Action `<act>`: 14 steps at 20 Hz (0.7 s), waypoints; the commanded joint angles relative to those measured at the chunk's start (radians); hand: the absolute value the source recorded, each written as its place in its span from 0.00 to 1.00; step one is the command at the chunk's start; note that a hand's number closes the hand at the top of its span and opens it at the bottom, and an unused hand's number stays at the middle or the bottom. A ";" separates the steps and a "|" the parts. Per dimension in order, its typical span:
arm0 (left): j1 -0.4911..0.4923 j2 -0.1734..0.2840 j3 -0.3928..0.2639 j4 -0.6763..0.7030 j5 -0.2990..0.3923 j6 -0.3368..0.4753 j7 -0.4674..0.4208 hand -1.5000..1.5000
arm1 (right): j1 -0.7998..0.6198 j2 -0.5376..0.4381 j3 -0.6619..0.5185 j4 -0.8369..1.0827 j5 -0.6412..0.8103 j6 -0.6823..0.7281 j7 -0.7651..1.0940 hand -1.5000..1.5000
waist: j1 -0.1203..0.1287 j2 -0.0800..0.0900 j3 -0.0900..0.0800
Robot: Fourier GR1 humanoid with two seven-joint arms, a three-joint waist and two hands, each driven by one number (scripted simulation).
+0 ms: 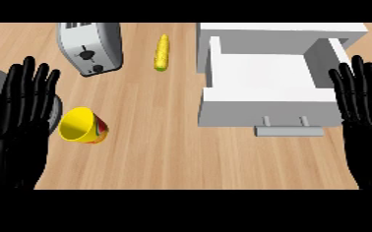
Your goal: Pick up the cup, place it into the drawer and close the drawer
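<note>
A yellow cup [82,126] with a red band lies tipped on the wooden counter at the lower left, its mouth facing up and left. My left hand [25,113] stands open just left of it, fingers straight up, not touching it. The white drawer [265,81] is pulled out at the right, its inside bare, with a grey handle [288,130] at the front. At the right edge, beside the drawer's right wall, my right hand [357,103] is open with fingers up.
A silver toaster [91,46] sits at the back left. A yellow corn cob [161,52] lies between the toaster and the drawer. A dark round object [55,113] shows partly behind my left hand.
</note>
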 commanded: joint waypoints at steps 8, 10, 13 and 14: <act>0.093 0.129 0.209 0.150 0.501 -0.300 0.028 0.00 | -0.036 -0.030 0.035 0.026 -0.072 0.089 0.080 0.00 | 0.021 -0.011 0.024; 0.055 0.194 0.300 0.220 0.585 -0.355 0.030 0.00 | -0.048 -0.038 0.032 0.061 -0.094 0.113 0.078 0.00 | 0.011 -0.013 0.026; -0.022 0.251 0.354 0.360 0.625 -0.412 0.031 0.00 | -0.058 -0.038 0.002 0.103 -0.107 0.129 0.034 0.00 | 0.002 -0.013 0.027; 0.014 0.214 0.326 0.387 0.600 -0.430 -0.001 0.00 | -0.063 -0.048 -0.013 0.100 -0.130 0.144 0.048 0.00 | 0.002 -0.014 0.027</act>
